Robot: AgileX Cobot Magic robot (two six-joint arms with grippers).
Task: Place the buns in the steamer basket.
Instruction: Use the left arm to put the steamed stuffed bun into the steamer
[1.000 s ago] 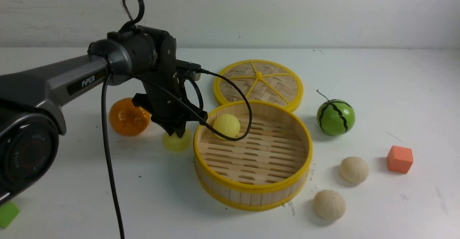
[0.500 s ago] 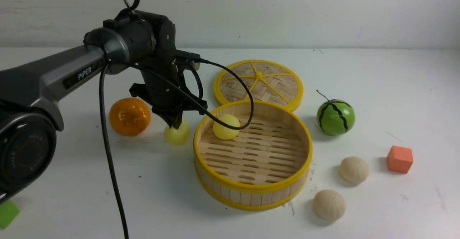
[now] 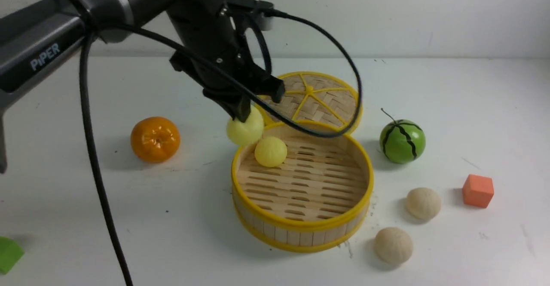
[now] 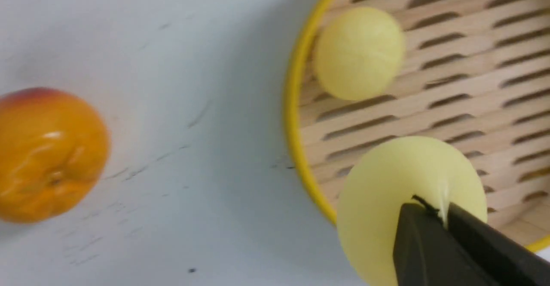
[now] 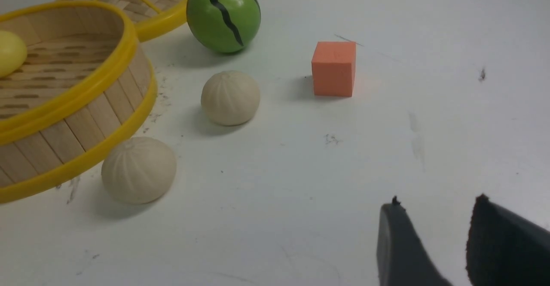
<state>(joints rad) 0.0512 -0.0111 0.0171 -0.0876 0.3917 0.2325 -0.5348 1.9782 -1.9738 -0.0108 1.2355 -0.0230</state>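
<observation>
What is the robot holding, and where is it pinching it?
The left end effector pinches a pale yellow bun by its top. The right end effector holds nothing.

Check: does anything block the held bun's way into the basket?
Nothing visible does. The held bun hangs in the left end effector over the basket's rim; a second bun lies inside close by, the remaining floor bare.

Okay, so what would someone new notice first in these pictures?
The black left claw, over the left rim of the steamer basket, shut on a pale yellow bun. A second yellow bun lies inside the basket; the farther cream bun and nearer cream bun sit on the table to its right.
</observation>
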